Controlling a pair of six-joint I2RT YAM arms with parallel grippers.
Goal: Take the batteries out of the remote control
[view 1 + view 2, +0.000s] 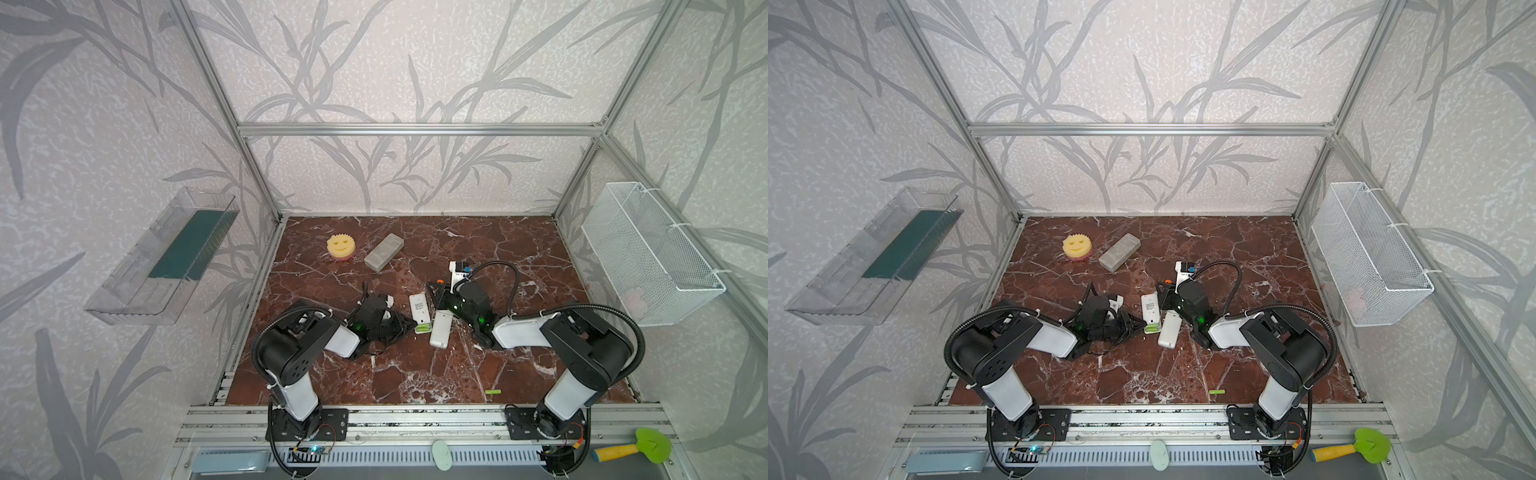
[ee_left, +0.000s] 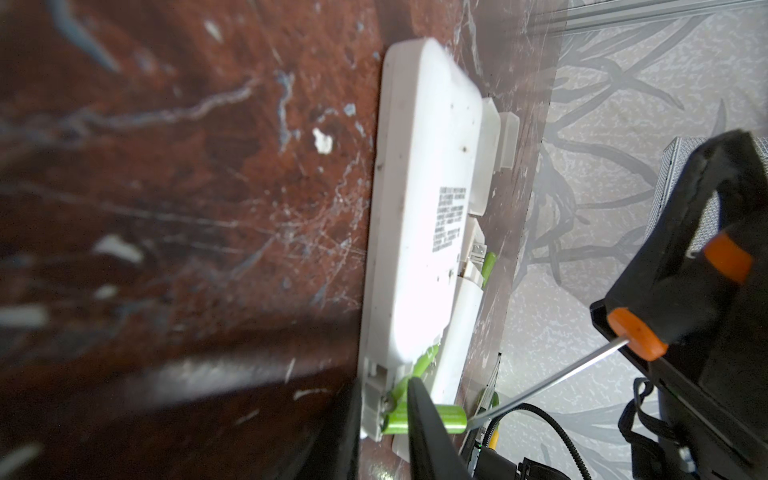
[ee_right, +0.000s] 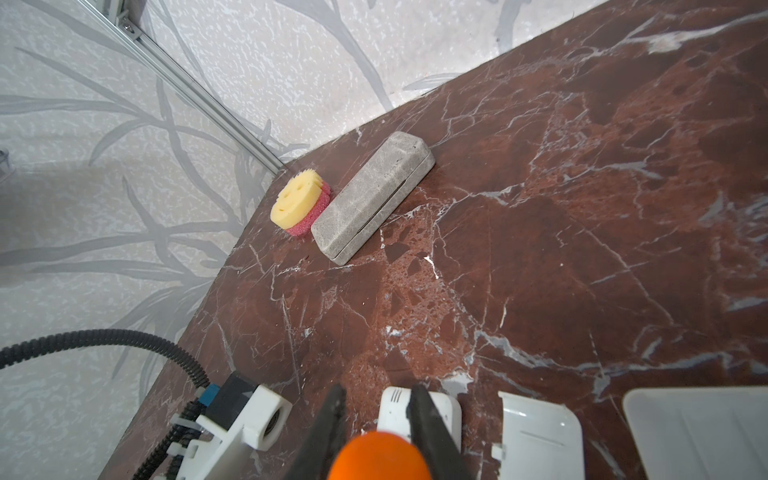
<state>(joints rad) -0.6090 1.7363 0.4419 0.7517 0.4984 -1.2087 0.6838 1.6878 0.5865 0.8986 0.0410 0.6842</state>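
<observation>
One battery [image 1: 493, 391] out, others not yet.
The left claw [image 2: 382, 384], grip unclear, is at the remote's [image 2: 424, 187] batteries [image 2: 451, 417]; the right claw [image 3: 378, 390] clamps an orange tool [image 3: 382, 457].

Left arm [image 1: 291, 353] and right arm [image 1: 582, 345] fold low over the bench [image 1: 415, 374], reaching mid-frame. Left tool [image 1: 407, 329] lies near level, fingers [image 2: 428, 436] narrowly apart; right tool [image 1: 435, 293] clamps a screwdriver [image 2: 552, 380].

Table [image 1: 519, 249] as I view it: sponge [image 1: 340, 246] near the far left corner, case [image 1: 384, 252] just right of it; two remotes [image 1: 419, 306] side by side mid-table; one battery [image 1: 493, 392] alone near the front edge.
</observation>
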